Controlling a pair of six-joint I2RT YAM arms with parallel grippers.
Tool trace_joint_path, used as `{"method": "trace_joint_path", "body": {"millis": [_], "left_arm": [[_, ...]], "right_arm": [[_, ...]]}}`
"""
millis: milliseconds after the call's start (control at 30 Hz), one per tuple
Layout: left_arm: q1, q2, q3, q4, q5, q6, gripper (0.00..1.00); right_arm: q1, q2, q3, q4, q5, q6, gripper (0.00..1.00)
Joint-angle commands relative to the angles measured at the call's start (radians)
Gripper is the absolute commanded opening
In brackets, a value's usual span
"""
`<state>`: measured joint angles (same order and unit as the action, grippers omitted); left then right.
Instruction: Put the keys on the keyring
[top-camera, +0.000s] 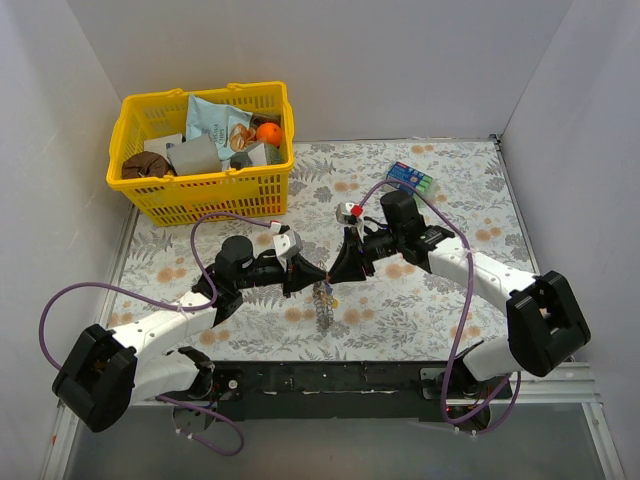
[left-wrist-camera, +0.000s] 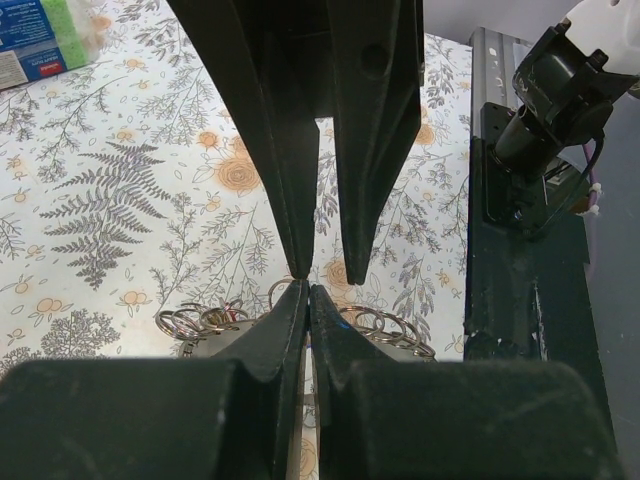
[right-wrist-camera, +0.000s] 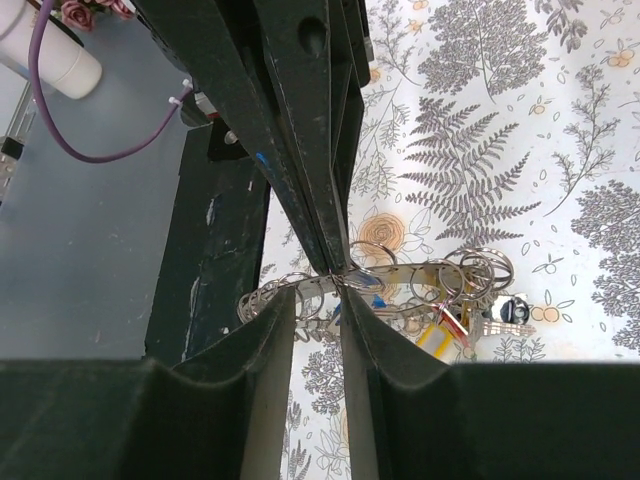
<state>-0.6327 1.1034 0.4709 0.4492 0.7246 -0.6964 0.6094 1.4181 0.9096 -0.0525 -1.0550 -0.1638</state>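
Left hand (left-wrist-camera: 307, 292): fingers were pressed fully together, tips meeting at the metal band of the keyring (right-wrist-camera: 270, 292) and pinching it.
Right hand (right-wrist-camera: 320, 293): jaws stood partly apart with floral cloth showing through the gap. The band ran across between them, but no grip on it could be made out.
Hands together: the two pointed tip to tip over the middle of the bench (top-camera: 450, 300), with one right finger just beside the closed left tips.
Keyring: a thin, ridged hoop of dull metal, held at the meeting point of the hands over the middle of the bench. The rest of it curved away to either side.
Keys: bunched just beside the hoop among several small split rings (right-wrist-camera: 470, 265). There was a yellow head (right-wrist-camera: 450, 325), a dark one (right-wrist-camera: 515, 310) next to it and a sliver of blue (right-wrist-camera: 375, 284) close to the right fingers. Whether any was threaded onto the hoop itself could not be told.
From above: the bunch hung as a small cluster just below the joined fingertips.
Bench cover: a cloth printed with ferns and orange flowers.
Yellow basket (top-camera: 130, 185): at the far left corner, full of assorted items, well apart from the hands.
Blue-green packet (top-camera: 410, 178): lay flat near the far right, well apart from the keys.
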Motion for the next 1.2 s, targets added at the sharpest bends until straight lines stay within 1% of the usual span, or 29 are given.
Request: {"method": "trace_joint_path", "body": {"millis": [0,233,400,467,500,600,633,833,933,1067,1100,1133,1167], "left_arm": [[-0.002,-0.025,0.008,0.054,0.009,-0.005,0.0],[-0.002,-0.03,0.009,0.051,0.009,-0.006,0.0],[-0.002,-0.028,0.006,0.052,0.01,-0.008,0.0],[-0.004,-0.03,0.008,0.051,0.01,-0.009,0.0],[-0.002,-0.031,0.006,0.054,0.01,-0.011,0.0],[-0.002,-0.03,0.008,0.057,0.012,-0.011,0.0],[-0.002,-0.03,0.008,0.057,0.01,-0.011,0.0],[-0.002,-0.028,0.006,0.045,0.026,-0.014,0.0],[-0.002,-0.034,0.012,0.022,0.019,0.0,0.0],[-0.002,-0.039,0.04,-0.047,0.006,0.037,0.0],[-0.002,-0.04,0.047,-0.066,0.003,0.046,0.01],[-0.002,-0.039,0.054,-0.102,0.002,0.063,0.04],[-0.002,-0.037,0.07,-0.122,-0.008,0.073,0.12]], "right_arm": [[0.009,0.027,-0.009,0.043,-0.03,0.01,0.31],[0.013,0.039,-0.009,0.077,-0.033,0.017,0.28],[0.013,0.036,-0.018,0.135,-0.034,0.064,0.28],[0.013,0.035,-0.021,0.16,-0.039,0.082,0.26],[0.013,0.039,-0.023,0.175,-0.04,0.096,0.24],[0.013,0.053,-0.021,0.181,-0.054,0.099,0.12],[0.013,0.058,-0.02,0.181,-0.056,0.102,0.02],[0.015,0.055,-0.017,0.197,-0.033,0.119,0.01],[0.015,0.047,-0.014,0.172,-0.014,0.112,0.01],[0.015,0.042,0.017,0.068,0.021,0.049,0.01],[0.015,0.042,0.028,0.009,0.03,0.02,0.01],[0.015,0.042,0.035,-0.022,0.047,0.003,0.01],[0.015,0.044,0.046,-0.053,0.053,-0.014,0.01]]}}
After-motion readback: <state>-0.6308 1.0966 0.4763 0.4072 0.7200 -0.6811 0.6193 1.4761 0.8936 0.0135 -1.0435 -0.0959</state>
